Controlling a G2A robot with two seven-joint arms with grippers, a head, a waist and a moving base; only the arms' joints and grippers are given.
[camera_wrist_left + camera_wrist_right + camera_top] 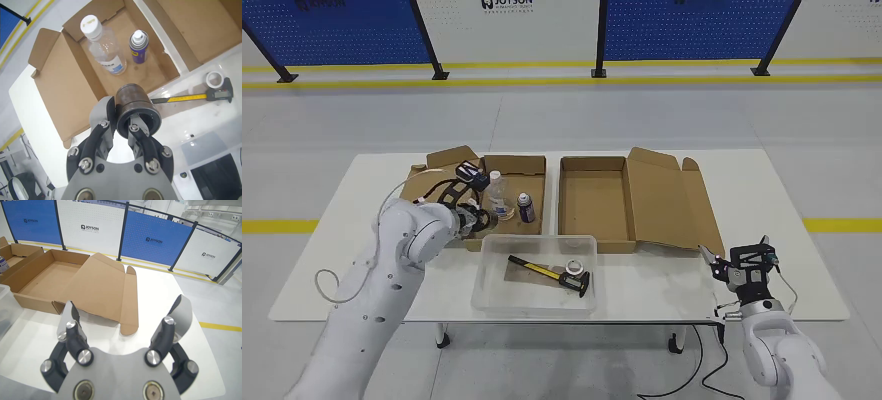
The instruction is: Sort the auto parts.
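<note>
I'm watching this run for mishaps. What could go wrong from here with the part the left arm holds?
1. The left tool pinches only one wall of the metal sleeve, with one finger inside its bore, so it may swing or slip out.
2. The bottle and spray can stand upright in the cardboard box nearby; lowering the sleeve there might topple them.

Behind metal sleeve (136, 106), caliper (189, 97) tip hidden; spray can (3, 265), plastic bin (7, 306) cut off at right wrist view's edge.
</note>
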